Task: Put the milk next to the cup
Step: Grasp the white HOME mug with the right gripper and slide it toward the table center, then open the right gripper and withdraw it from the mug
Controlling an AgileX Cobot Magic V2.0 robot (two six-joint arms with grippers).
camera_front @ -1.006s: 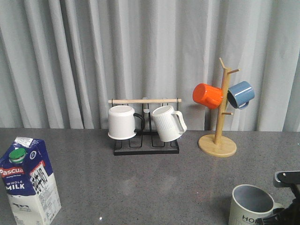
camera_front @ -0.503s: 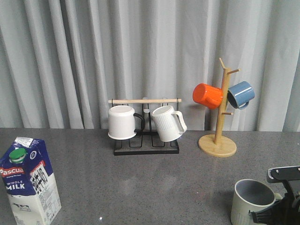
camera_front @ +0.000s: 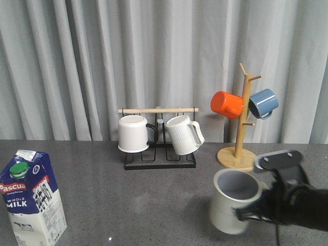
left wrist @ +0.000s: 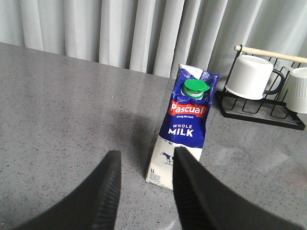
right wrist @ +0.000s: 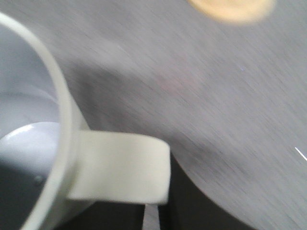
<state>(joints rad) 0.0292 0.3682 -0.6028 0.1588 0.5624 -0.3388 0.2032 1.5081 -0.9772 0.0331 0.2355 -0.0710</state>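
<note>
Right gripper (camera_front: 249, 212), clamped on the cup (camera_front: 233, 201) handle, has carried it off the near-right corner toward table centre. Milk (camera_front: 32, 197) stands untouched far left; left gripper (left wrist: 144, 191) open just short of it.

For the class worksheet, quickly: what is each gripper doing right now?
Left gripper: open, empty, short of the milk carton.
Right gripper: shut on the cream mug by its handle.

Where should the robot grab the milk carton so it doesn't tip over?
Probably around the flat-sided body of the milk carton, below the sloped top and green cap. It stands upright and untouched, and the open left gripper already faces it, so coming straight in from the front, one finger on each side wall, looks steadiest.
</note>
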